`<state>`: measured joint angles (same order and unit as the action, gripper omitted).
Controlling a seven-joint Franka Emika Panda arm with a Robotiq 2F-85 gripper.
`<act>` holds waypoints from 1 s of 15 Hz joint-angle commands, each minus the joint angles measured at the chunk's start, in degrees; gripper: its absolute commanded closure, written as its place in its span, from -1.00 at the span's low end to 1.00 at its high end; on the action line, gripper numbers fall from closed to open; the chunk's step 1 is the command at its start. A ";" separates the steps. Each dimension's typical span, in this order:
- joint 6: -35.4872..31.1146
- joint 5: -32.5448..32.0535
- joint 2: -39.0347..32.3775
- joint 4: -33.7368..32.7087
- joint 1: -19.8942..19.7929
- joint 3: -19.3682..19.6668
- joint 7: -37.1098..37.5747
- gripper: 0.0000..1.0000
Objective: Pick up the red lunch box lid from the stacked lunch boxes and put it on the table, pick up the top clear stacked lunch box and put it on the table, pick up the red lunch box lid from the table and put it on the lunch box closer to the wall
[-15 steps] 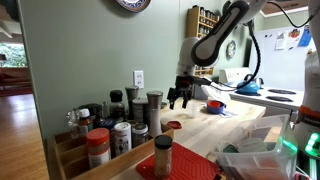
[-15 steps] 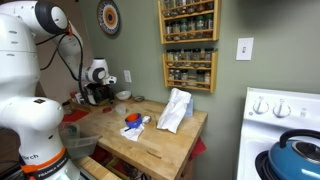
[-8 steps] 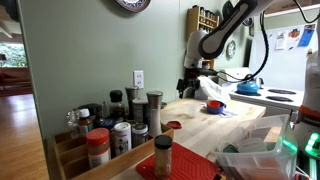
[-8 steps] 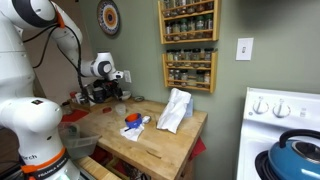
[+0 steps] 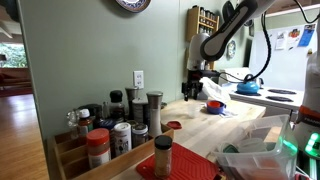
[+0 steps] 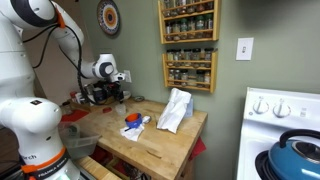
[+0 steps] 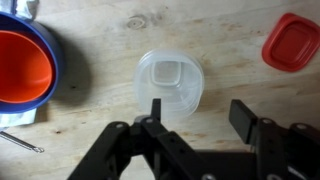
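Pale wood bench (image 7: 225, 25), with a clear lunch box right below my jaws.

From my wrist I look straight down. The clear lunch box (image 7: 168, 80) sits on the bench, and one tip of my jaws covers its near edge. My jaws are spread wide and hold nothing. I cannot tell if it is one box or two stacked. The red lunch box lid (image 7: 292, 42) lies flat on the wood, well apart from the box. A blue bowl (image 7: 18, 65) with an orange inside sits on the other side. In both exterior views my arm (image 5: 215, 42) (image 6: 100, 70) hangs over the bench by the green wall (image 5: 90, 50), and the box is just below my jaws. I think the box is light, thin and slippery. It may bend, so I would pinch it softly across two opposite sides of the rim.
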<state>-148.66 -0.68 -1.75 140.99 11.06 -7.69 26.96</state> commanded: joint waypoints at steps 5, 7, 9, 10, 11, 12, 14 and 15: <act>0.73 -0.54 -0.35 1.25 -0.18 -0.54 1.39 -0.02; 0.70 -0.47 -0.69 1.07 -0.09 -0.62 1.34 0.05; 0.76 -0.45 -1.11 0.90 -0.01 -0.68 1.28 0.12; 0.74 -0.40 -1.31 0.84 0.03 -0.73 1.22 0.14; 0.73 -0.38 -1.50 0.76 0.06 -0.75 1.23 0.16; 0.66 -0.36 -1.67 0.70 0.09 -0.80 1.23 0.17; 0.56 -0.31 -1.99 0.60 0.15 -0.85 1.20 0.24; 0.57 -0.26 -2.14 0.54 0.18 -0.86 1.18 0.35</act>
<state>-148.20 -0.68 -3.23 141.55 11.14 -8.24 27.02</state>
